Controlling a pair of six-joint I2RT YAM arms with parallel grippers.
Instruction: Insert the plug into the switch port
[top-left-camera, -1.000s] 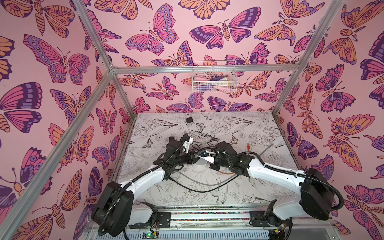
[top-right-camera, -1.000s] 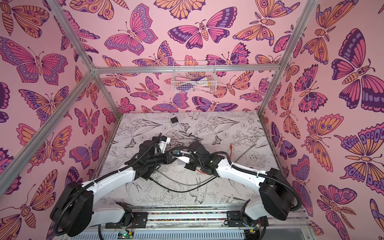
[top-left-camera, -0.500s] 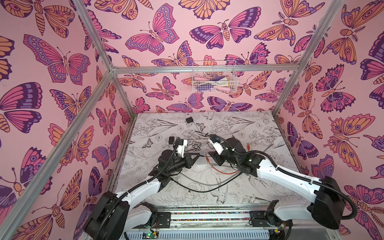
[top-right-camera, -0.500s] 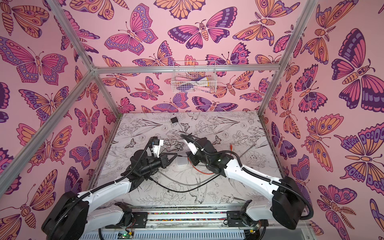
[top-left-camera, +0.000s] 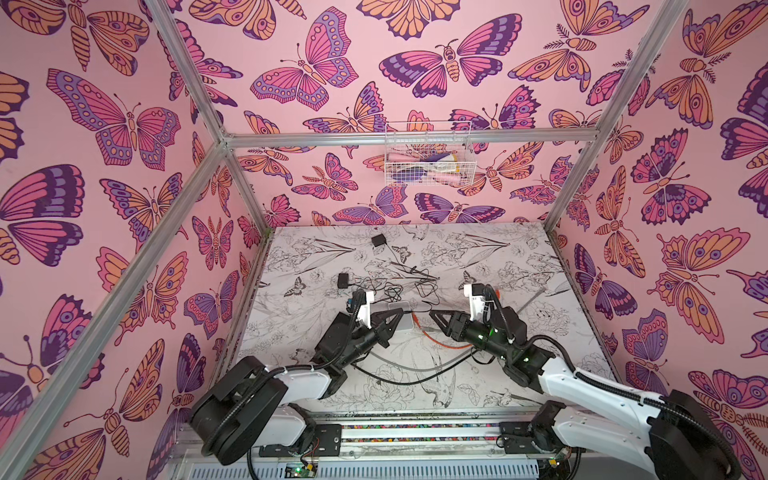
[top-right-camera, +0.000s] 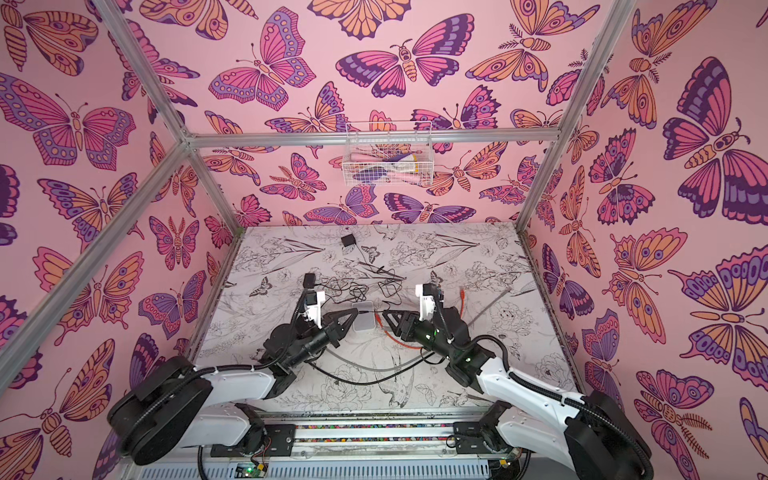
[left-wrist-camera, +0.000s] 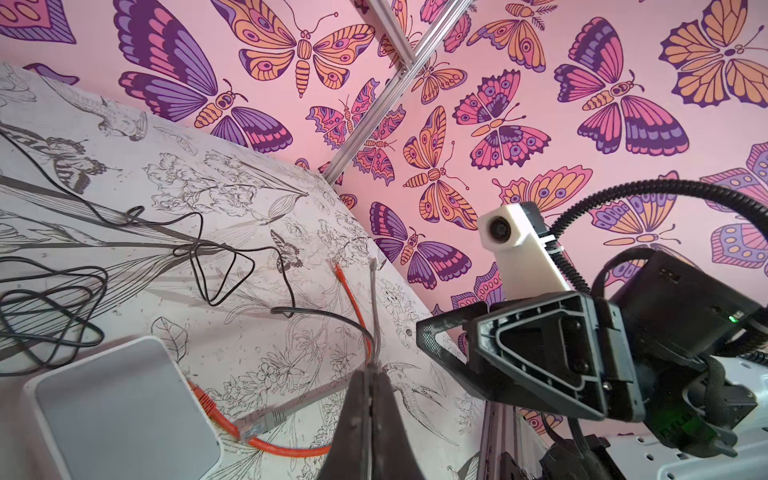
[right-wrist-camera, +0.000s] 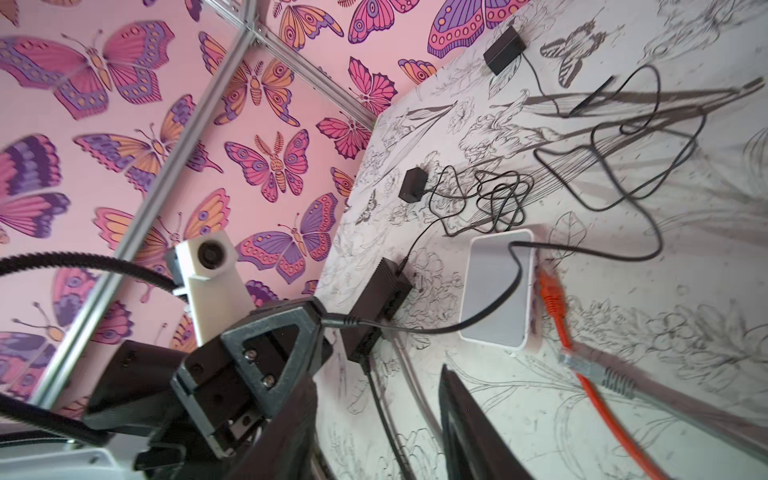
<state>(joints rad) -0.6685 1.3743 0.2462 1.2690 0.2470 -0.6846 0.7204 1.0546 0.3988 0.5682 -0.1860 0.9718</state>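
A white switch (right-wrist-camera: 494, 286) lies mid-table (top-left-camera: 478, 249). The left gripper (left-wrist-camera: 369, 374), jaws pressed together, pinches the black plug (right-wrist-camera: 353, 322) near the switch, with its cable draped across the top. The right gripper (right-wrist-camera: 376, 374) hovers close, jaws apart and empty. An orange cable (right-wrist-camera: 550, 295) meets the switch's side.

white switch (left-wrist-camera: 120, 415) cropped, port side (right-wrist-camera: 535, 324) blurred

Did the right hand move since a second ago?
Yes. The right hand has pulled back to the right, away from the white switch. A second ago it was over the switch, meeting the left hand.
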